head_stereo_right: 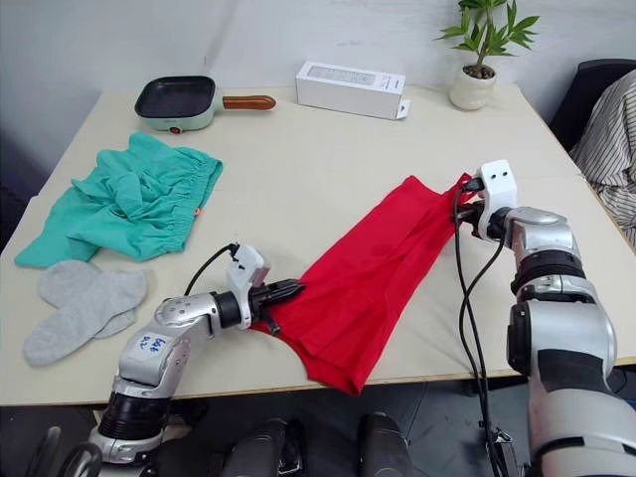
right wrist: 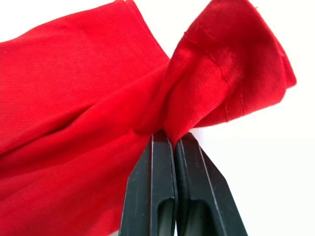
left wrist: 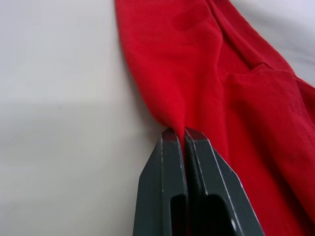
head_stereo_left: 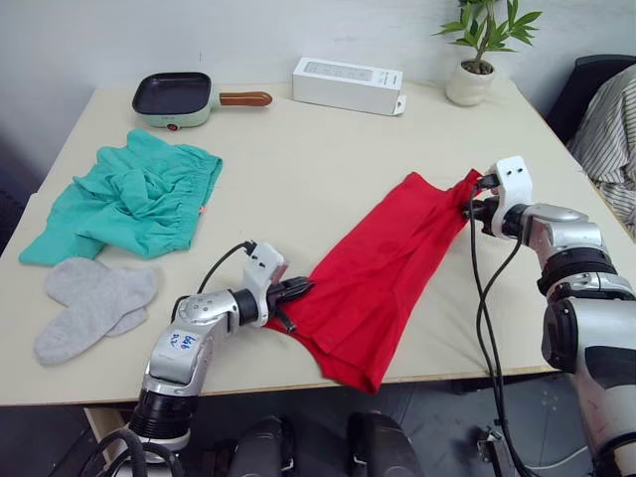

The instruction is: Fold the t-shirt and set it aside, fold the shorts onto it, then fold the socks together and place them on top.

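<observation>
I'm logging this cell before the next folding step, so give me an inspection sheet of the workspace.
Surface: pale table, t-shirt's corner overhangs its near edge.
Job's things: red t-shirt stretched between both grippers; teal shorts crumpled; grey socks overlapping.
Clutter: frying pan, white box, potted plant.
Grippers: left gripper and right gripper, jaws pinching shirt.
Cables: black cable hanging from right arm.
Surroundings: striped cloth on chair.

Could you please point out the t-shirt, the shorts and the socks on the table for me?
t-shirt [head_stereo_left: 383, 268]: left eye view, middle of the red cloth.
shorts [head_stereo_left: 134, 199]: left eye view, crumpled middle of the teal cloth.
socks [head_stereo_left: 94, 303]: left eye view, middle of the grey pair.
</observation>
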Motion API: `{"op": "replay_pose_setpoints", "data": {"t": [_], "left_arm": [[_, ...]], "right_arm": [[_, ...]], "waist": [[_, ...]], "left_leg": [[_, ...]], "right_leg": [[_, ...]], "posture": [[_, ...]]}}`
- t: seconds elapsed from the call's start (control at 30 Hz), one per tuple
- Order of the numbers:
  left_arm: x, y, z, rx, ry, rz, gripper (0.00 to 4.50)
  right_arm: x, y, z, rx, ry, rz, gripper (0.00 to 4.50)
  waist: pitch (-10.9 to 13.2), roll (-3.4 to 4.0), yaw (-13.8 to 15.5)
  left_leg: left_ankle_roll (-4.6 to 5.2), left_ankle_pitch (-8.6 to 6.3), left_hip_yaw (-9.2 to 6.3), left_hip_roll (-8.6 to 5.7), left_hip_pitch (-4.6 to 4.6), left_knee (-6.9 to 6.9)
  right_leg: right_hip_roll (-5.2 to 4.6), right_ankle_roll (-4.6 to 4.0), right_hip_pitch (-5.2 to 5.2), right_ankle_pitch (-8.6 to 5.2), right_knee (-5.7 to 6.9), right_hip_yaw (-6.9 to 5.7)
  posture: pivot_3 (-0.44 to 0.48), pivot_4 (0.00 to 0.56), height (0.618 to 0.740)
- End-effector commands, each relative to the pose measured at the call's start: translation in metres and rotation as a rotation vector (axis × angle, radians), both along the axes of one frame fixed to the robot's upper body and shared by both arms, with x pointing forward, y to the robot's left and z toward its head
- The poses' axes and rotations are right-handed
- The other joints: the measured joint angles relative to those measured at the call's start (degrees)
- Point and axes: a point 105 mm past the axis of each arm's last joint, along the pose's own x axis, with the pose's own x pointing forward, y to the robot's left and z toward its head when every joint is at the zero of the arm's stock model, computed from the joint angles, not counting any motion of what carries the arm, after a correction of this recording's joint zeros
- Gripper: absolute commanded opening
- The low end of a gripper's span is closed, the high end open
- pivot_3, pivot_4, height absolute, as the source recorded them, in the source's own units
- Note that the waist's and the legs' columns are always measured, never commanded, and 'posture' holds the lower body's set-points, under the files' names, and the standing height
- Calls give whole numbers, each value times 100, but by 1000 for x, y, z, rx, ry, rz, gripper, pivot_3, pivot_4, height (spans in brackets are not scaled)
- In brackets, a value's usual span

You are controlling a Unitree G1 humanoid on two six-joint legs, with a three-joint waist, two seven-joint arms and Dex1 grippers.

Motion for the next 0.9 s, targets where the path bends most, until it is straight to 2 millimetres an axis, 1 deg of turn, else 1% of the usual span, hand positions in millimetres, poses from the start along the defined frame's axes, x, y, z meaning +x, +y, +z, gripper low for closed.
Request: {"op": "replay_pose_setpoints", "data": {"t": [0.03, 0.13, 0.17, 0.23, 0.3, 0.4, 0.47, 0.57, 0.63, 0.7, 0.83, 0.9], "left_arm": [[8, 9, 23, 13, -50, -38, 1273], [22, 14, 39, 22, -72, -105, 2133], [29, 15, 43, 31, -85, -116, 2472], [45, 10, 48, 59, -104, -140, 3091], [60, -3, 50, 72, -116, -184, 3116], [75, -24, 48, 74, -102, -240, 3116], [85, -38, 44, 93, -90, -254, 3116], [95, -58, 39, 73, -33, -258, 3116], [98, -68, 31, 91, -8, -266, 3116], [98, -75, 24, 119, 6, -283, 3116], [96, -88, 17, 142, 22, -309, 3116], [96, -93, 14, 174, 8, -320, 3116]], "right_arm": [[-15, -14, 15, -3, 21, 79, 986], [-39, -18, 14, 65, 106, 158, 1957], [-49, -15, 14, 99, 133, 191, 2310], [-78, -2, 13, 164, 193, 272, 2971], [-111, 16, 9, 187, 262, 357, 3637], [-144, 33, 3, 192, 327, 423, 3637], [-159, 42, -3, 221, 365, 422, 3637], [-182, 58, -19, 238, 442, 461, 3637], [-189, 65, -31, 251, 476, 448, 3637], [-192, 74, -38, 280, 489, 441, 3637], [-202, 105, -46, 335, 522, 503, 3637], [-202, 119, -51, 356, 526, 508, 3637]], "waist": [[4, 6, 47], [4, 7, 119], [4, 7, 113], [4, 11, 146], [4, 15, 212], [5, 19, 242], [6, 18, 247], [9, 12, 257], [9, 10, 258], [8, 10, 247], [8, 10, 250], [8, 9, 249]], "left_leg": [[0, 0, 0, 0, 0, 0], [-1, 1, -5, 0, -2, 2], [-2, 0, -8, -1, -3, 3], [-4, -3, -14, -4, -5, 2], [-6, -4, -22, -3, -10, 2], [-6, -5, -23, -2, -16, 2], [0, -7, -20, -2, -16, 6], [13, -13, -22, -4, -22, 7], [15, -15, -36, -4, -31, 8], [17, -17, -36, -6, -36, 7], [16, -17, -41, -6, -42, 11], [16, -17, -44, -6, -42, 12]], "right_leg": [[1, 0, -1, 0, 1, 0], [0, 0, -1, 0, -4, -4], [-3, 0, 0, 0, -7, -5], [-8, 0, 3, 0, -14, -9], [-8, 0, 3, 0, -18, -19], [-4, 0, 2, 1, -26, -31], [-3, 0, 3, 1, -30, -50], [-17, 2, 6, 3, -41, -66], [-22, 1, 5, 4, -44, -72], [-24, 2, 1, 5, -45, -75], [-22, 2, -4, 5, -41, -84], [-22, 2, -3, 5, -41, -87]], "posture": [[0, 150, 740], [0, 150, 740], [0, 150, 740], [0, 150, 740], [0, 150, 740], [0, 150, 740], [0, 150, 740], [0, 150, 740], [0, 150, 740], [0, 150, 740], [0, 150, 740], [0, 150, 740]]}}
